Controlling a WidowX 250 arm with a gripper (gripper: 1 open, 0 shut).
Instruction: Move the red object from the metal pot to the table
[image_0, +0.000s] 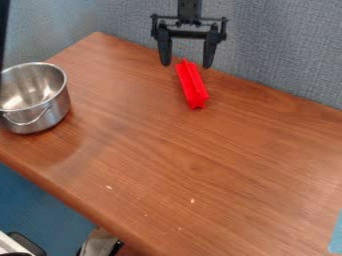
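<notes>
The red object is a bright red bar lying flat on the table, toward the far edge. My gripper hangs just above its far end, open, with nothing between its dark fingers. The metal pot stands at the table's left edge, well apart from the bar, and its shiny inside looks empty.
A grey-blue textured wall rises behind the table. The tabletop's front and left edges drop off to the floor, where some dark and white items show at the bottom left.
</notes>
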